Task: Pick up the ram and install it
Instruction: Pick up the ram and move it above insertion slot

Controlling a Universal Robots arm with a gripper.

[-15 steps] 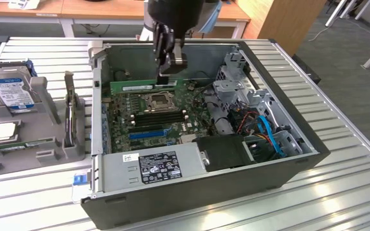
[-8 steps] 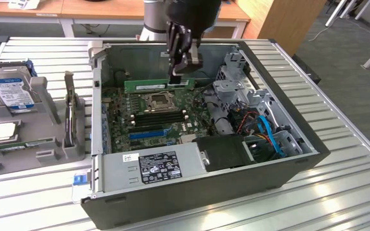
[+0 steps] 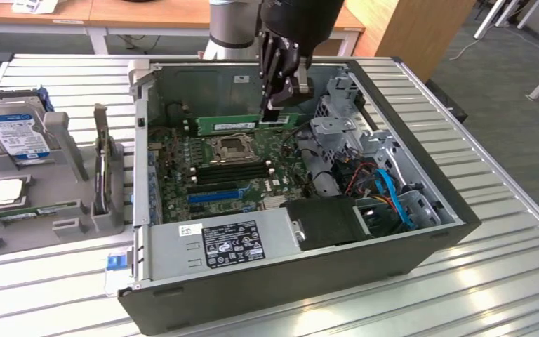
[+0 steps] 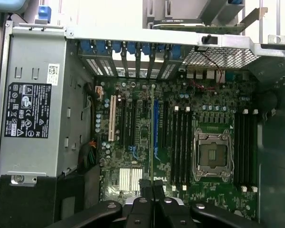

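Your hand (image 3: pixel 275 116) is pinched shut on the ram (image 3: pixel 236 124), a thin, flat green stick with a pale label. You grip it by the end toward the exterior view's right. It hangs level inside the case (image 3: pixel 443 217), above the motherboard (image 3: pixel 204 165), close to the far wall and just beyond the square metal socket (image 3: pixel 229 147). It is not in the long black slots (image 3: pixel 232 170). In the wrist view the two dark fingers (image 4: pixel 146 190) stand pressed close together over the board's green, component-studded surface. The case is a black, boxy metal shell lying on its side with the lid off. Inside it, a dull grey power supply (image 3: pixel 222 242) with a black label sits by the near wall, and blue cables (image 3: pixel 396 196) curl beside the grey metal brackets. To the exterior view's left, a grey moulded tray (image 3: pixel 64 225) holds a silver hard drive (image 3: pixel 12 133) with a blue label, propped upright, and a square silver chip (image 3: pixel 5 191) lying flat. Everything rests on a table (image 3: pixel 513 281) of ribbed, shiny metal slats. Behind it stand wooden desks (image 3: pixel 138 10), and grey floor (image 3: pixel 504 63) shows at the exterior view's right.
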